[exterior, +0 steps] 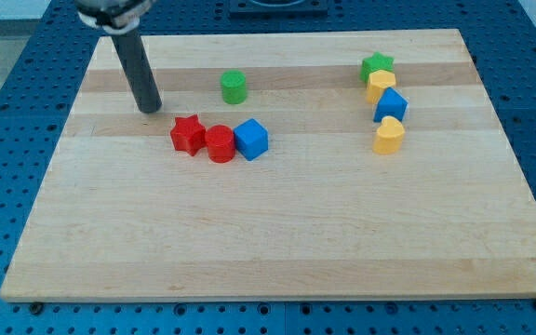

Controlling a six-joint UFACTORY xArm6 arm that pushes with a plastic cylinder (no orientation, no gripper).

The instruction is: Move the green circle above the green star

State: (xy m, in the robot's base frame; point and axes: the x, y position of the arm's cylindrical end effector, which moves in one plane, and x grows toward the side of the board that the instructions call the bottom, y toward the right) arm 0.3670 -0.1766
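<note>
Your tip, with no fingers to report, sits left of the green plastic circle, placed to push it rightward toward the green plastic star.

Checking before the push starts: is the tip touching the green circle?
Apart: the camera view shows bare board between my tip and the green circle.

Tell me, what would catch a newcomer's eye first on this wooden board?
Probably the dark rod coming down at the view's top left, my tip resting on the board, left of the lone green circle. Next, a tight row near the middle: red star, red cylinder and blue cube. At the upper right runs a column: green star, yellow block, blue block, yellow block.
</note>
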